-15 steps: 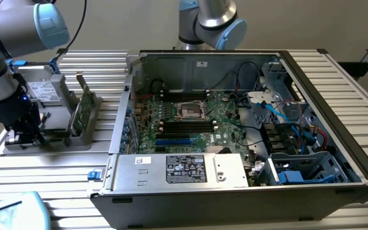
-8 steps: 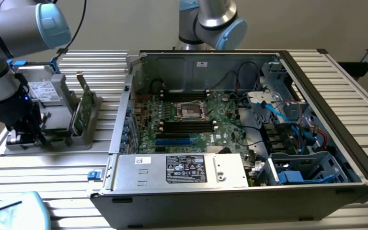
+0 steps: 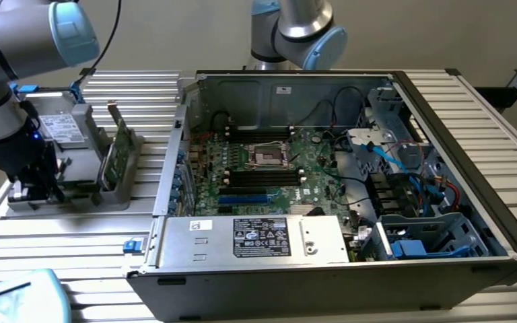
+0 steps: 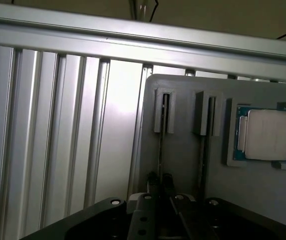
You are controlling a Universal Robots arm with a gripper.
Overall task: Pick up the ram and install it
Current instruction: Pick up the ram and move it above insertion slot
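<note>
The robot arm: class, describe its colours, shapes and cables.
The arm has thick silver-grey tubular segments, light-blue round joint caps and a black lower section; a thin black cable trails beside it. Its gripper is black, with small screw holes in its body.

Wall (image 3: pixel 169 33): plain beige, at twelve o'clock in the exterior view. Table (image 3: pixel 79 235): ribbed aluminium slats, from nine round to three, beneath me. Light: soft, even, glinting off the slats.

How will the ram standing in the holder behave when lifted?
Probably stiff: the ram shows as a straight, thin edge in a slot of the gray holder. Likely light, being so slim. On edge, it could tip without the slot's walls.
</note>
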